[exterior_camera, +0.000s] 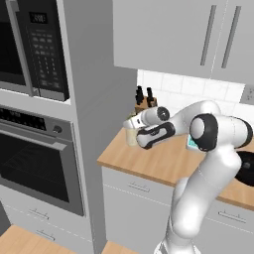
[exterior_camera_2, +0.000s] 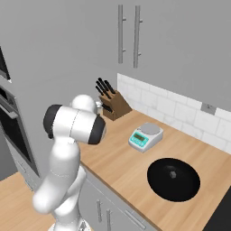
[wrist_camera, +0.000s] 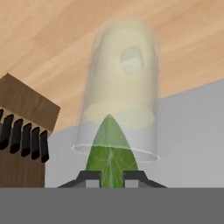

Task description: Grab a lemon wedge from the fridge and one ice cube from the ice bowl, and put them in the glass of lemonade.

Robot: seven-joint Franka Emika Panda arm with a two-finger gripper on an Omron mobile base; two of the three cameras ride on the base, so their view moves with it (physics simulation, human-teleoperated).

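One ice cube (wrist_camera: 131,59) looks like it's already sitting in the glass of lemonade (wrist_camera: 120,87), a pale little block floating in the yellow-green liquid, so that half reads as done. The lemon wedge (wrist_camera: 110,151) is the part left: it's pinched between the gripper (wrist_camera: 111,177) tips, jaws clamped tight on it, with its pointed end poking right at the rim of the glass in the hand view. So the wedge is out of the fridge and carried over, just not dropped in yet. From the left base view the glass stands on the wooden counter (exterior_camera: 149,161) near its left end, with the hand right up against it. The knife block (exterior_camera_2: 115,106) stands just beside it against the tiled wall, and the kitchen scale (exterior_camera_2: 145,136) and the black ice bowl sit farther along the counter. Judging from this, letting go over the glass is pretty much all that remains.
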